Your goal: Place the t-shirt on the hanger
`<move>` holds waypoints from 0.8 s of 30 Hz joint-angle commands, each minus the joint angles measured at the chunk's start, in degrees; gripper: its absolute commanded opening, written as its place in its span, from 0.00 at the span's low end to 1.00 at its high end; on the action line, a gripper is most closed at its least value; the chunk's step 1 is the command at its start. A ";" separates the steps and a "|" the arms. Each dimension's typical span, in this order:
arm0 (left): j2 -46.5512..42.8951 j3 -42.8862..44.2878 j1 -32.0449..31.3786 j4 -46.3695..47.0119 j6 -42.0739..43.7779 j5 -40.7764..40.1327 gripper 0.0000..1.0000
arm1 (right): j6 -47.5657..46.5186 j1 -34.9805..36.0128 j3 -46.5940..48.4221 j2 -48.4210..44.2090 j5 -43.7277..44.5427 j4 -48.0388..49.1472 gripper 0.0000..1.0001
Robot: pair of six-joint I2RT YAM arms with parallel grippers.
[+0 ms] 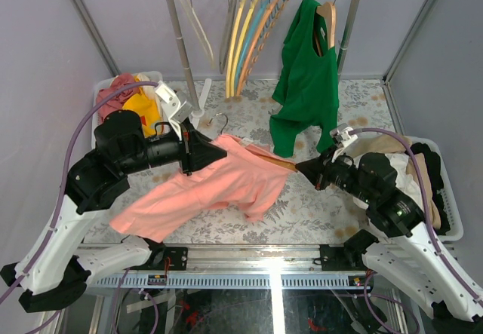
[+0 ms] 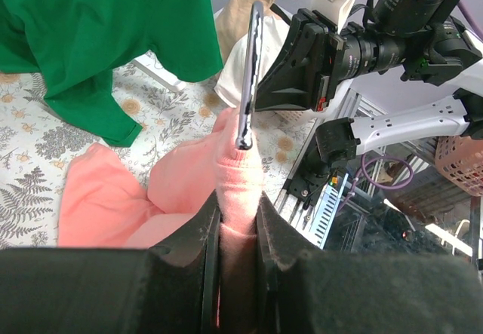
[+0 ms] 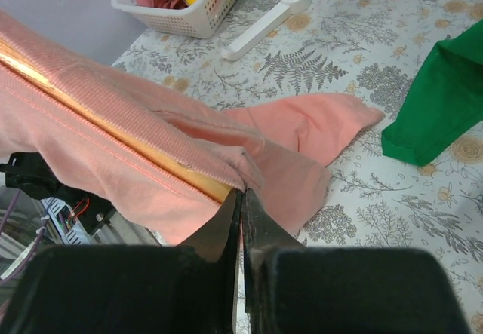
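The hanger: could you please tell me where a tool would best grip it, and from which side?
Likely the hanger by its bare wooden end, from the right and in line with it, beside where the right tool grips the cloth: the t-shirt covers the rest, and the hook is thin.

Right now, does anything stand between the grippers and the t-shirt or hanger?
Nothing visible does. The left gripper pinches the t-shirt beside the hanger hook; the right gripper is shut on the t-shirt's cloth beside the hanger's wooden end.
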 commanded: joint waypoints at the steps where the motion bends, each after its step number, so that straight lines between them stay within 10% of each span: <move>1: -0.25 3.20 0.08 3.18 -1.22 0.33 0.00 | -0.63 0.18 3.49 0.57 5.45 -1.06 0.00; 24: 2.36 2.68 0.10 15.69 2.30 -20.88 0.00 | 1.08 0.17 21.82 7.74 14.32 -22.80 0.00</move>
